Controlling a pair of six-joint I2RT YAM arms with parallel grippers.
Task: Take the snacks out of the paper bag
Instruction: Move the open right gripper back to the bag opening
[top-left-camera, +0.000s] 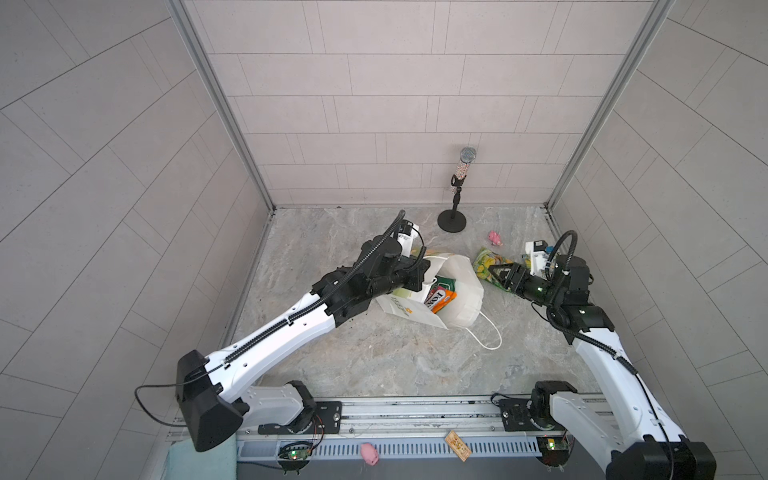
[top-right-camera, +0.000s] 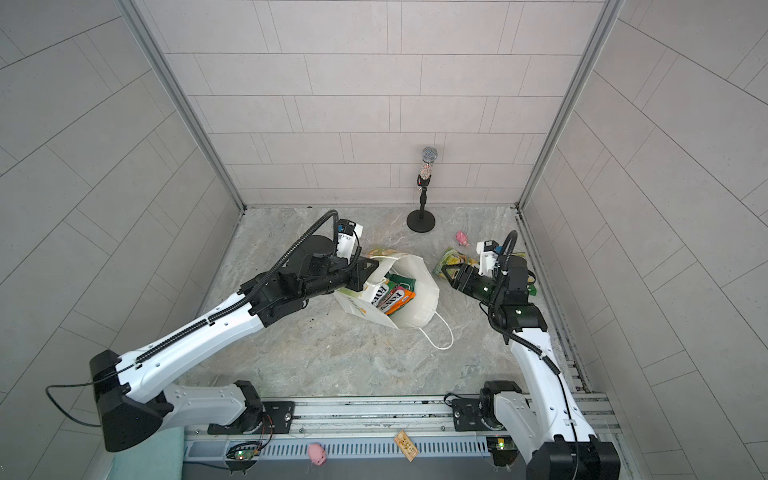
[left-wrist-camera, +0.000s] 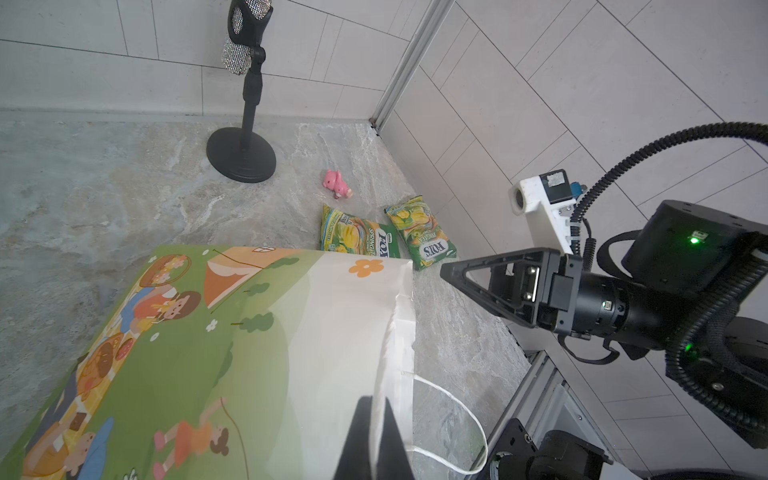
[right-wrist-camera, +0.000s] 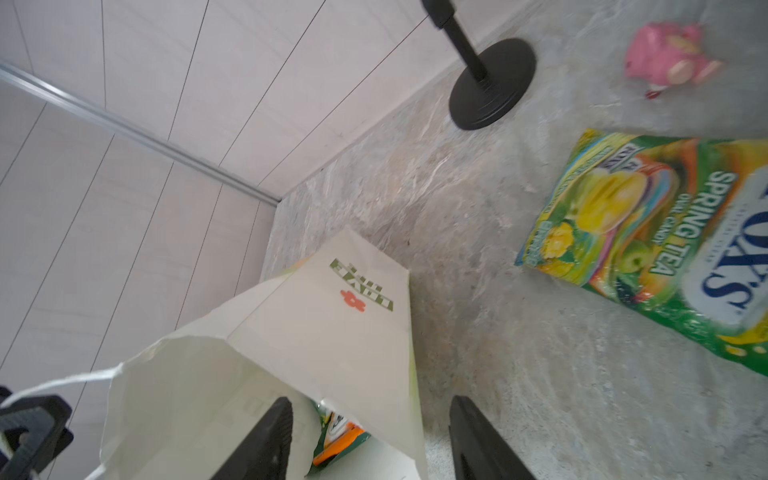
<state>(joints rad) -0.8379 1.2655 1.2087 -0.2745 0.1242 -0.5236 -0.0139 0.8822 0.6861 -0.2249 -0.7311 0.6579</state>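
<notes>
The white paper bag (top-left-camera: 463, 293) (top-right-camera: 420, 291) lies tilted mid-table, its mouth open. My left gripper (top-left-camera: 424, 271) (left-wrist-camera: 376, 402) is shut on the bag's rim, as the left wrist view shows above the illustrated side (left-wrist-camera: 187, 332). Inside lie an orange-pink packet (top-left-camera: 444, 300) (top-right-camera: 398, 300), a dark green packet (top-left-camera: 446, 286) and a white-faced FOX'S packet (top-right-camera: 379, 296). Two yellow-green snacks (left-wrist-camera: 357, 237) (left-wrist-camera: 422, 232) lie on the table to the bag's right. Beside them my right gripper (top-left-camera: 494, 277) (right-wrist-camera: 370, 409) stands open and holds nothing, just short of the bag's wall (right-wrist-camera: 324, 324).
A microphone on a black round stand (top-left-camera: 452, 220) is at the back. A pink toy (top-left-camera: 494, 237) lies near the back right wall. The bag's cord handle (top-left-camera: 490, 336) trails toward the front. Another pink toy (top-left-camera: 369, 453) and a wooden tag (top-left-camera: 457, 445) sit on the front rail.
</notes>
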